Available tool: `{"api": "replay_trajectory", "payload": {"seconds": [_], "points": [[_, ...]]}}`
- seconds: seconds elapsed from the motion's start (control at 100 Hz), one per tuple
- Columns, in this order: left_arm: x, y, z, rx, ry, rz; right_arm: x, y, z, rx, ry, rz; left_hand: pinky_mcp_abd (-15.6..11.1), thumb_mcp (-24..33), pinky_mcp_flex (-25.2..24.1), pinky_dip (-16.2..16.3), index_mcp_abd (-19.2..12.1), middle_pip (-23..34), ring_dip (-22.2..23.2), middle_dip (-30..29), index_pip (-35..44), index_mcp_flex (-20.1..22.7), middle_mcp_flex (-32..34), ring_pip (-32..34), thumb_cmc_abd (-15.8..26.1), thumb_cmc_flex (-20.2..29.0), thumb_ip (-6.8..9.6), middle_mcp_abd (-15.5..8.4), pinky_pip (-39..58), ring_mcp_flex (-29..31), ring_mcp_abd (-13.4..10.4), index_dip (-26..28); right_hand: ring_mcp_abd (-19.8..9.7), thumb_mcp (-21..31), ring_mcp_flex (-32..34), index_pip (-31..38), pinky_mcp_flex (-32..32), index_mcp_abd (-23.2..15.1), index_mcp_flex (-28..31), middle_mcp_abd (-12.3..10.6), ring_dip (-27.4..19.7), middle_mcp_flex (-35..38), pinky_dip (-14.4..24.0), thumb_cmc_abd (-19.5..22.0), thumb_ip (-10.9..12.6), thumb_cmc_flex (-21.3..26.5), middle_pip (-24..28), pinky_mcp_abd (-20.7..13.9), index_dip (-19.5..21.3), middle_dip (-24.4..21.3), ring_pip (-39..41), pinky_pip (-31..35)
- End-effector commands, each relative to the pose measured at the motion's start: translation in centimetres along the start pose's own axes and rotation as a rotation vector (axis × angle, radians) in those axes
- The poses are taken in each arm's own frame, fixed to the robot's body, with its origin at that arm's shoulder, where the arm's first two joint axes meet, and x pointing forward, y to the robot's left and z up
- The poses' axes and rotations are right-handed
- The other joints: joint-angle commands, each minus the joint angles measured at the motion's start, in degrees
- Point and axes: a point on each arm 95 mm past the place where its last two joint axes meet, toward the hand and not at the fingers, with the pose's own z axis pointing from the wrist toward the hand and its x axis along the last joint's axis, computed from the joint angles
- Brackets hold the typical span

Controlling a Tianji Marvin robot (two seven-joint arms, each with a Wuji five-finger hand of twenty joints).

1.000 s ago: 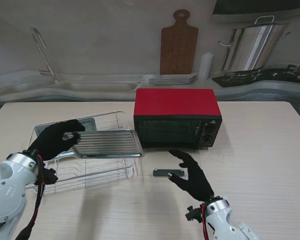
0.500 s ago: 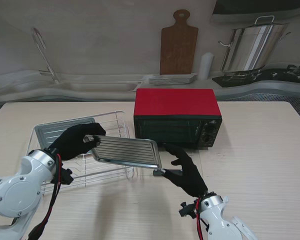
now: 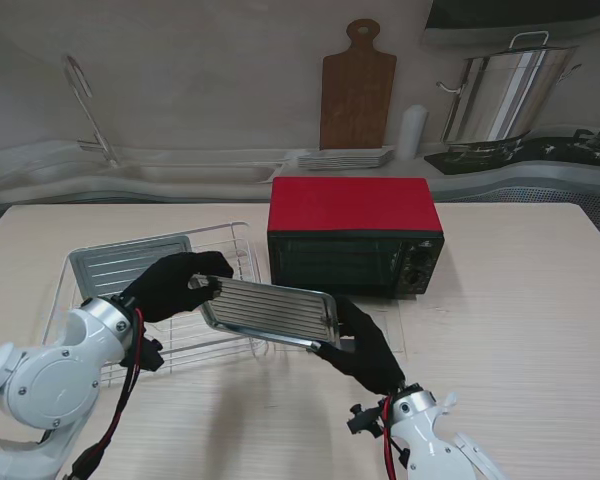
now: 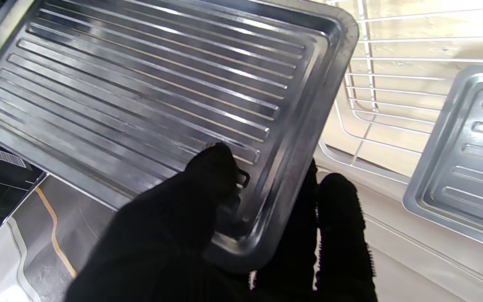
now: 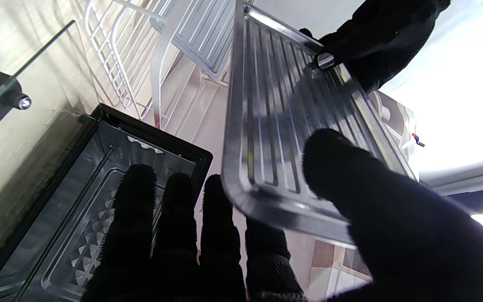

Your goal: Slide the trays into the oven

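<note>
Ribbed steel tray (image 3: 270, 309) was held clear of the table, tilted, in front of the red toaster oven (image 3: 355, 237) — left hand (image 3: 170, 286) pinched its left edge, right hand (image 3: 363, 345) had thumb over and fingers under the right end. Second tray (image 3: 120, 262) lay in the wire rack (image 3: 235, 243). No legible writing. Glass oven door (image 5: 19, 71) hung open below.

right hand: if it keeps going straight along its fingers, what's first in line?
Probably the wire rack: past the right hand, the fingers aim left past the oven's opening, with the ridged tray alongside over the thumb. Depth is unclear.
</note>
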Motion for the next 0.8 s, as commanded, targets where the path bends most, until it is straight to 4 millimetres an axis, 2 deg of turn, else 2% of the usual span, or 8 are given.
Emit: {"api": "replay_trajectory", "payload": {"seconds": [0.0,0.12,0.32,0.43,0.51,0.57,0.64,0.79], "points": [[0.5,0.3,0.2,-0.018,0.012,-0.004,0.3,-0.8,0.1,0.003,0.010,0.011,1.92,7.45,0.20,1.24,-3.17,12.71,2.03,5.02,17.98,7.71,8.09,7.06,6.12,3.42,3.53,-1.00,3.32,4.63,1.34,9.71,0.23,2.45,3.07,0.46,2.24,-1.77,2.24,0.41,1.04,2.47,0.70,-2.16,-2.76,1.69,0.06,-0.69,0.96,1.03,0.87,1.25],[0.7,0.6,0.5,-0.032,0.013,-0.008,0.4,-1.2,0.3,-0.014,0.017,0.017,2.00,7.71,0.49,1.24,-3.28,12.56,1.93,4.99,17.71,7.69,8.16,7.09,5.88,3.31,3.43,-1.07,3.43,4.84,1.36,9.59,0.97,5.63,8.21,1.37,6.90,-3.04,7.73,0.41,1.23,8.08,0.21,-4.41,-3.61,4.85,-0.59,0.03,2.22,1.11,1.46,1.75],[0.9,0.9,0.8,-0.047,0.016,-0.016,0.6,-1.6,0.6,-0.051,0.023,0.079,2.01,7.83,0.41,1.15,-3.24,12.28,1.80,4.93,17.35,7.57,8.07,7.04,5.79,3.21,3.26,-1.03,3.34,4.80,1.31,9.42,2.63,5.28,18.30,4.57,15.56,-5.92,18.94,0.31,1.28,19.40,-1.33,-2.19,-4.30,14.71,-2.26,1.20,4.82,0.64,2.78,3.95],[1.0,1.0,0.9,-0.053,0.018,-0.015,0.7,-1.7,0.7,-0.060,0.031,0.115,1.97,7.72,0.40,1.08,-3.14,11.95,1.66,4.79,16.97,7.46,7.95,6.85,5.83,3.29,3.12,-0.95,3.27,4.61,1.36,9.21,3.31,6.25,24.02,8.77,19.91,-8.12,26.09,0.34,0.93,27.70,-3.77,-2.37,-8.54,20.34,-5.32,2.35,-0.47,-0.16,3.48,6.03],[1.0,1.0,1.0,-0.057,0.019,-0.017,0.8,-1.7,0.7,-0.056,0.036,0.153,1.87,7.52,0.26,0.99,-3.08,11.75,1.54,4.75,16.68,7.34,7.89,6.67,5.83,3.37,3.00,-0.91,3.17,4.51,1.36,9.03,4.07,9.44,27.25,9.71,22.43,-8.85,31.46,0.40,0.78,32.40,-4.27,-3.05,-9.70,21.84,-6.91,3.40,-0.45,-0.83,4.13,7.40],[1.0,1.1,1.0,-0.060,0.020,-0.017,0.9,-1.8,0.6,-0.050,0.036,0.172,1.85,7.34,0.24,0.93,-2.99,11.57,1.47,4.69,16.46,7.28,7.83,6.58,5.93,3.45,2.91,-0.99,3.14,4.48,1.34,8.86,4.39,12.06,28.62,7.44,23.04,-8.85,34.28,0.59,0.59,34.52,-12.15,-3.76,-10.21,22.30,-7.83,4.49,2.74,-0.80,4.83,10.53],[1.0,1.1,1.1,-0.065,0.021,-0.017,1.0,-1.8,0.6,-0.038,0.032,0.184,1.78,7.21,0.17,0.87,-3.01,11.46,1.41,4.66,16.35,7.25,7.78,6.47,5.92,3.59,2.87,-0.90,3.10,4.40,1.35,8.71,4.73,12.74,28.93,6.32,23.22,-8.86,35.64,0.63,0.56,35.15,-15.57,-4.14,-10.09,22.54,-7.95,4.97,4.42,-0.97,5.05,12.20],[1.0,1.2,1.4,-0.072,0.028,-0.023,1.1,-1.8,0.6,-0.029,0.007,0.232,1.10,5.38,-0.94,0.08,-2.24,8.52,0.39,3.49,14.26,6.35,6.85,4.39,5.35,4.75,2.10,0.15,2.39,3.10,1.60,6.28,7.41,13.56,31.67,9.23,26.49,-8.54,39.91,1.92,2.01,38.58,-14.57,-4.38,-11.47,23.68,-5.70,6.79,6.92,-0.34,9.30,16.07]]}}
